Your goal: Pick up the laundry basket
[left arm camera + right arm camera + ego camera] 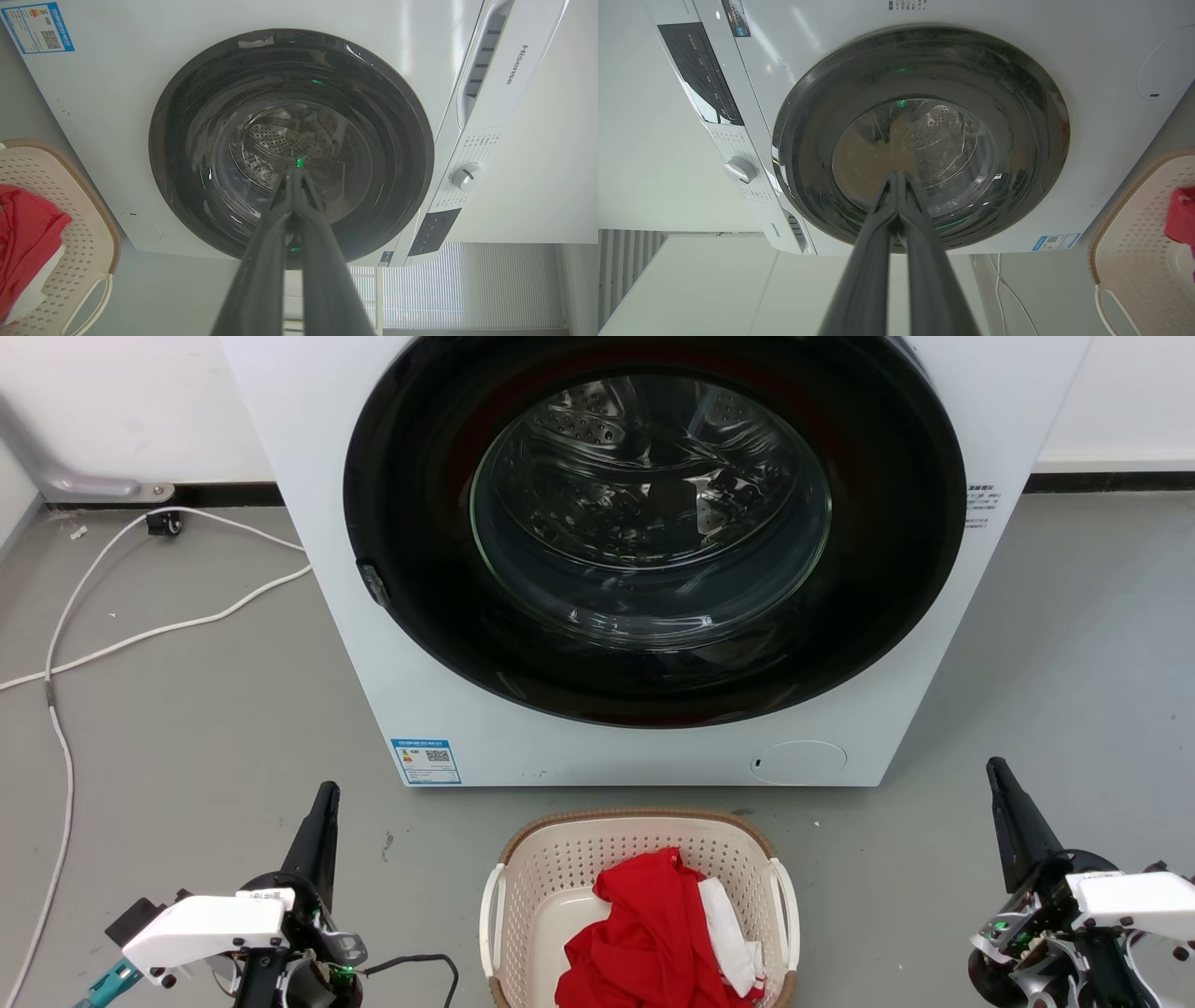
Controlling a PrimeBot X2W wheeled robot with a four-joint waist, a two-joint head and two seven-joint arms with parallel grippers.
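The laundry basket point(560, 868) is cream perforated plastic with a brown rim and white side handles. It stands on the floor at the bottom centre of the head view, with red and white clothes inside. My left gripper point(327, 791) is shut, well to the basket's left, holding nothing. My right gripper point(995, 767) is shut too, well to its right. The left wrist view has the left gripper point(293, 173) with its tips together and the basket point(84, 205) at the left edge. In the right wrist view the right gripper point(897, 176) is shut and the basket point(1129, 224) is at the right edge.
A white front-loading washing machine point(317, 523) with a round dark glass door stands just behind the basket. White cables point(140, 637) lie on the grey floor at the left. A wall and a dark skirting run along the back.
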